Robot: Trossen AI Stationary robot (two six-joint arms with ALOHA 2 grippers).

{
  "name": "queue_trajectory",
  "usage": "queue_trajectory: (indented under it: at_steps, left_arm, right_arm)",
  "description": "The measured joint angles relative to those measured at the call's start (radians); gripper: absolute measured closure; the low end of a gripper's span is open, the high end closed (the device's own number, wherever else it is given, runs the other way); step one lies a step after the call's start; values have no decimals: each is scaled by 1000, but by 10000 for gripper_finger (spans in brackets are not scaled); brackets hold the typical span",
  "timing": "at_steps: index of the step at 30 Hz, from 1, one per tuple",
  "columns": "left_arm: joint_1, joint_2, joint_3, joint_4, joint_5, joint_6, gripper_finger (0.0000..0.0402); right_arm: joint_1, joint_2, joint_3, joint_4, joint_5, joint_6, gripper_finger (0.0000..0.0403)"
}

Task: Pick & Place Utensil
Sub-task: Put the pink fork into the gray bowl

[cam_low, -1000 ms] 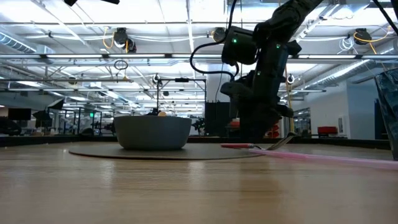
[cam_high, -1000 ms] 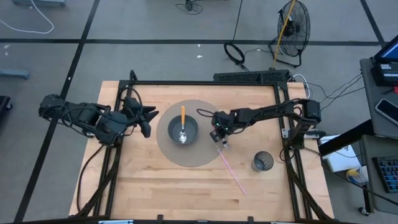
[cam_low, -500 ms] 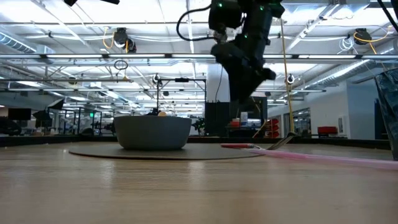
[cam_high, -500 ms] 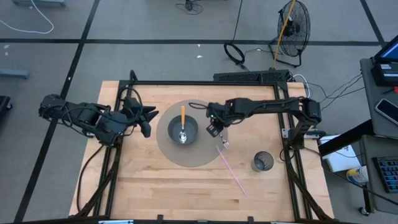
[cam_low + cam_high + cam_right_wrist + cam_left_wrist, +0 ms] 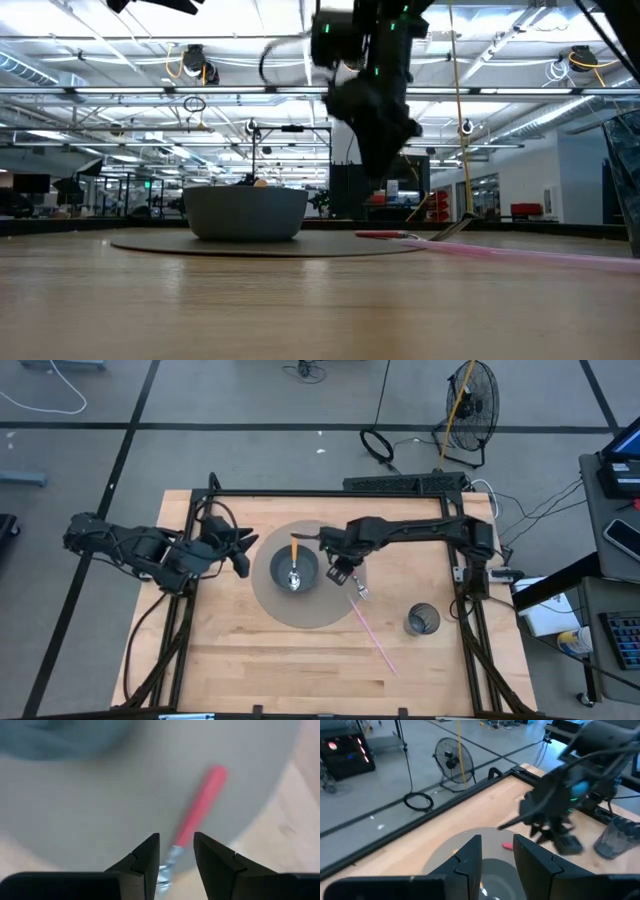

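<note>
A black floor fan stands on the grey floor at the upper right of the high view, with a yellow pole crossing it and a coiled black cable lying just to its left. A white cable loops across the floor at the upper left. In the low view, rows of ceiling lights and pipework fill the hall behind the table.
</note>
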Motion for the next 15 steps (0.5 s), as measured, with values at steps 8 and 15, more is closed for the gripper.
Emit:
queue_trajectory:
  at_steps: [8,15]
  left_arm:
    - [-21,39,0,0,50,-37,284]
    - [-26,70,0,-2,50,-42,284]
  right_arm:
    - [9,-1,-101,62,-2,22,285]
    - [18,-1,-166,83,-4,70,272]
